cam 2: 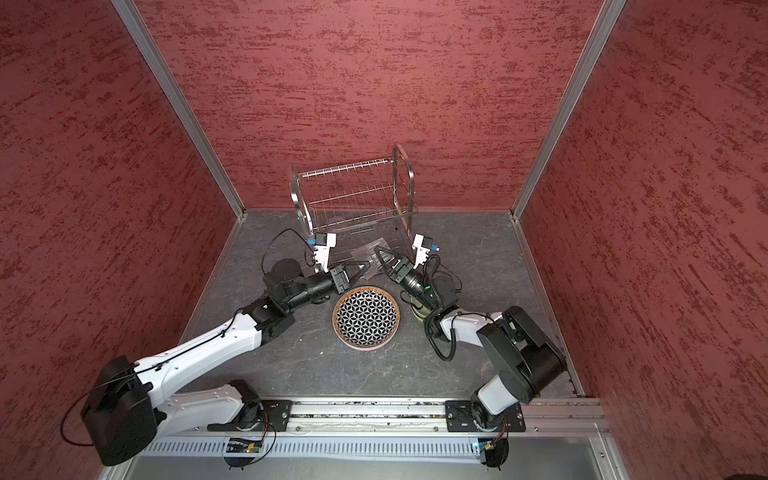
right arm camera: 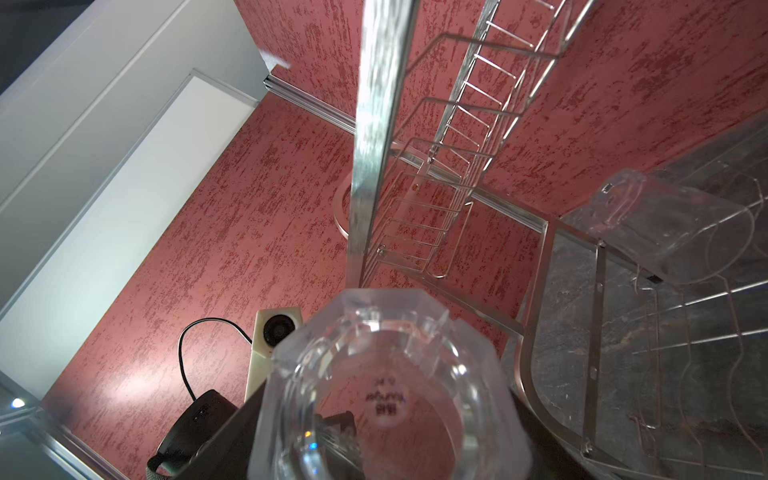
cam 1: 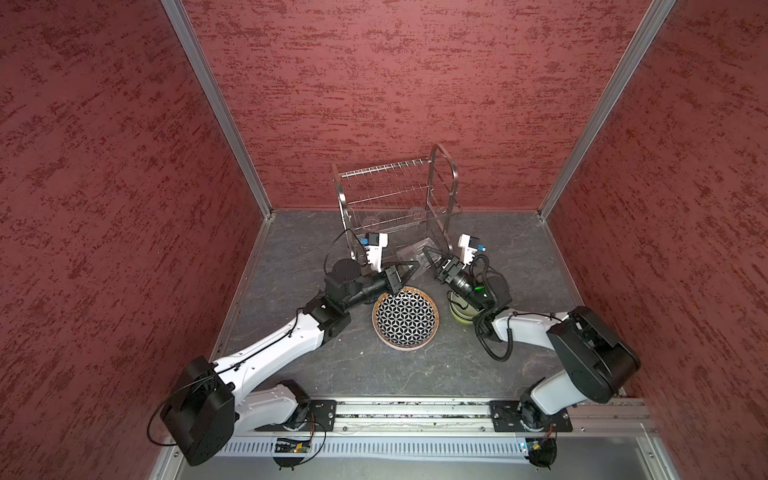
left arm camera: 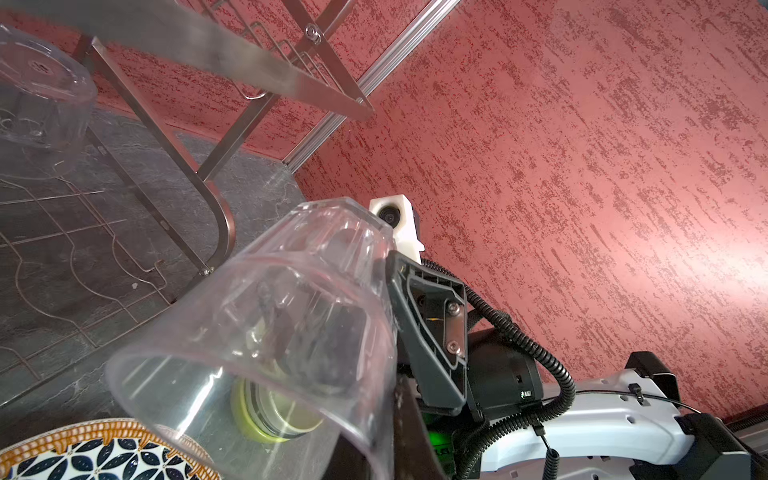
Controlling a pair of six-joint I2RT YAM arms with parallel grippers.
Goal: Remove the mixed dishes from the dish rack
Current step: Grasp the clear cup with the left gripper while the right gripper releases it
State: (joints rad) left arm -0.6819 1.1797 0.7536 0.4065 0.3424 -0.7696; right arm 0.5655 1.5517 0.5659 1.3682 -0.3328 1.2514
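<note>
Because the tumbler (cam 1: 415, 254) is clear, thin-walled and smooth, I judge it light and stiff, but slippery and apt to crack if it is dropped or squeezed hard. The safest hold looks to be across the body near the faceted base, where the flats give the pads something to bear on. A pinch on the rim alone would let it swing.

It hangs above the bench (cam 1: 332, 365), just in front of the rack (cam 1: 455, 183) and beyond the patterned plate (cam 1: 405, 318). It lies over rather than upright, and its long axis runs from one hand to the other. The octagonal base faces the right wrist and the open mouth faces the left arm, tipped a little downward.

The right hand (cam 1: 428, 255) grasps it, with the jaws spread wide across its sides. The left hand (cam 1: 415, 266) is clenched nearly tight. In the left wrist view the tumbler's rim meets a dark finger (left arm camera: 399, 436), so this hand appears to pinch the thin wall at the mouth, though the contact lies partly out of frame.

Two more glasses (cam 1: 370, 222) sit upside down on the rack's lower tier. Stacked bowls (cam 1: 459, 313) rest on the bench under the right arm.
</note>
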